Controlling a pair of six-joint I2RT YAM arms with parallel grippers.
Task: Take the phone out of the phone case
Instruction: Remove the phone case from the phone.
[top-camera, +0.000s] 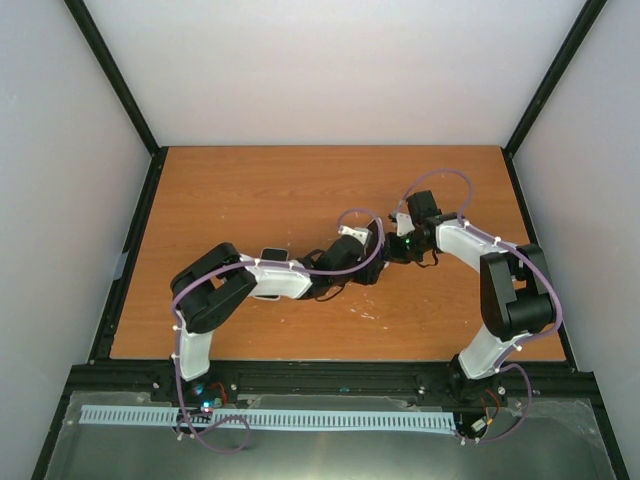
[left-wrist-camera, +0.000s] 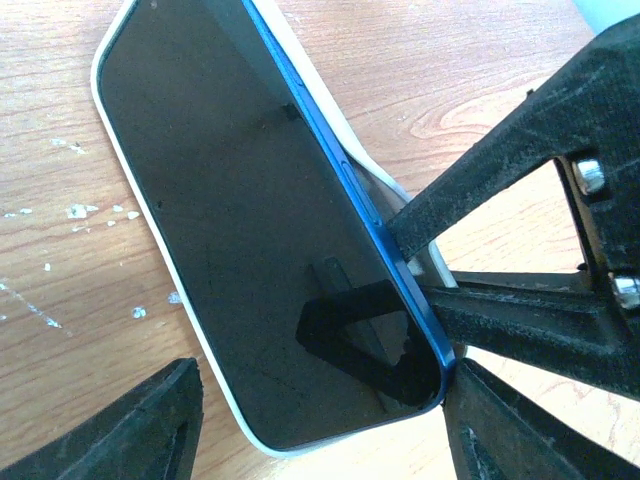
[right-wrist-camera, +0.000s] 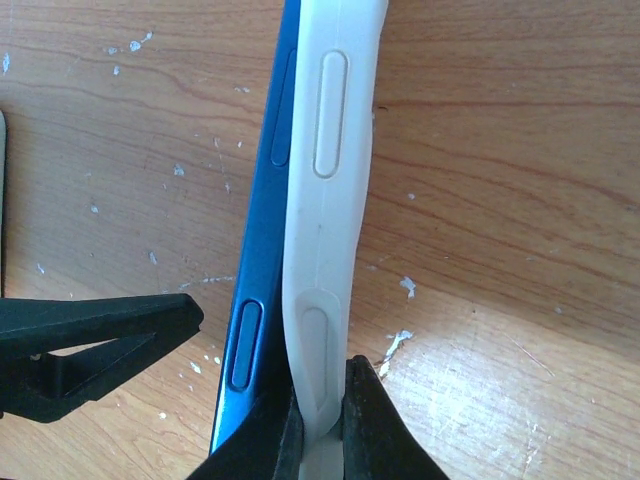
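Two grippers near the table (top-camera: 250, 190) centre, left gripper (left-wrist-camera: 320, 372) spread open astride one blue phone (left-wrist-camera: 250, 230), its long side lifted out of one white case (right-wrist-camera: 325, 200), right gripper (right-wrist-camera: 322, 410) pinching the case edge, bare wood toward every edge

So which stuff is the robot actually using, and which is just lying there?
Using: phone, white case, left pincer, right pincer.
Just lying there: little white flecks on the wooden table, and another phone-like thing by the left arm.
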